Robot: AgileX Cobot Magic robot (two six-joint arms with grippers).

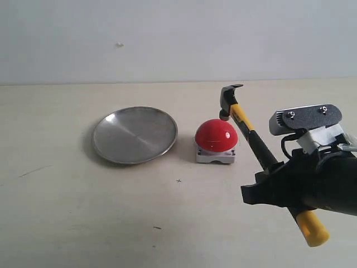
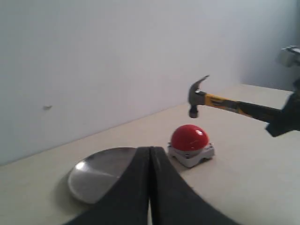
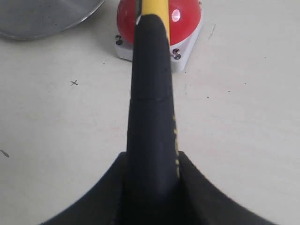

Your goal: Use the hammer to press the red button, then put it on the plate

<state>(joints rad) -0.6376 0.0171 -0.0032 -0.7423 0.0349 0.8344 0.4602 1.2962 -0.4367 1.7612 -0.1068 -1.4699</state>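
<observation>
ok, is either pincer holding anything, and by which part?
Right pincer holds the hammer by its black handle, near the yellow butt end, head above the red button. Left pincer is shut on nothing.

No word, brand or number could be read anywhere. The hammer (image 3: 149, 93) carried small yellow marks (image 3: 176, 136) along its black handle, too small and blurred to make out. On the table (image 3: 243, 140) a tiny cross-shaped mark (image 3: 73, 83) stood near the red button (image 3: 185, 21).
</observation>
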